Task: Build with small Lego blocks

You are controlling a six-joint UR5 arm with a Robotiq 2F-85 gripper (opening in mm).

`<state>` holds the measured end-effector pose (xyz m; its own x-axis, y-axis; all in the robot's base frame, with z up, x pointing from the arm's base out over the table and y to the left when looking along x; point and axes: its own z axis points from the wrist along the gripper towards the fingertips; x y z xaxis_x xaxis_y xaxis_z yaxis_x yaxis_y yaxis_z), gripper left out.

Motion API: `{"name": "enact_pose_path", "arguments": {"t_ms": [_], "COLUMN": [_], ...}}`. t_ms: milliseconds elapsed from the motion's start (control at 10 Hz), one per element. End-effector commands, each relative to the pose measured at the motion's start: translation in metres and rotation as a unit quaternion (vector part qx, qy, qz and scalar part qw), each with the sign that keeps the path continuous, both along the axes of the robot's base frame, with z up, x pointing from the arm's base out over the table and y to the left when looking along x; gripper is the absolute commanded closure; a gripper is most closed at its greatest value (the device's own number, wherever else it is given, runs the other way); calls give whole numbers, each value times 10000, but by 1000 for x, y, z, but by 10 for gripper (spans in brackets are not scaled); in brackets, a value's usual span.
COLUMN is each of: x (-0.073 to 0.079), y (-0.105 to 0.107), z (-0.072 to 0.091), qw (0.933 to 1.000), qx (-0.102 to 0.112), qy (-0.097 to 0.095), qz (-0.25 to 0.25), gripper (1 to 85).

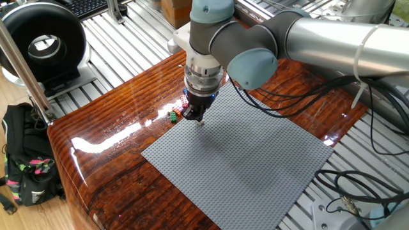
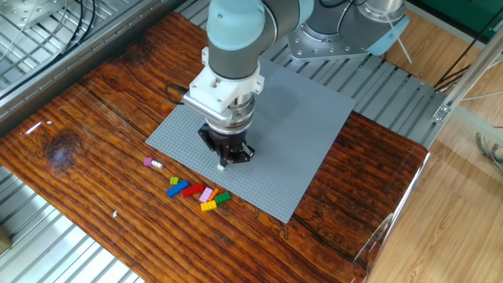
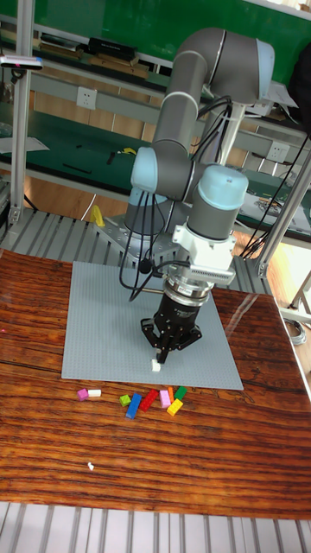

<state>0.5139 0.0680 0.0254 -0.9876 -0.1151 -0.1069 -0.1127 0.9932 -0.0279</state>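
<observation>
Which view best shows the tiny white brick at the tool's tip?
The tall fixed view: the tiny white plastic brick sits clear at the tool's tip, on the grey studded baseplate. The other fixed view shows it smaller. In one fixed view it is only a speck.
</observation>
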Motion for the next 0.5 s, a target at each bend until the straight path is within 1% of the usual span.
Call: {"name": "enact_pose_path", "arguments": {"t_ms": [0, 100, 200, 300, 400], "x": [-1, 2, 5, 8, 10], "y": [-1, -5, -5, -4, 2], "z": [15, 16, 16, 17, 19], "qw": [9999, 9997, 9995, 9990, 9989], "qx": [-27, -108, -122, -122, -11], "qy": [-72, -145, -212, -278, -328], "qz": [86, 172, 220, 321, 333], "gripper": [807, 760, 723, 660, 613]}}
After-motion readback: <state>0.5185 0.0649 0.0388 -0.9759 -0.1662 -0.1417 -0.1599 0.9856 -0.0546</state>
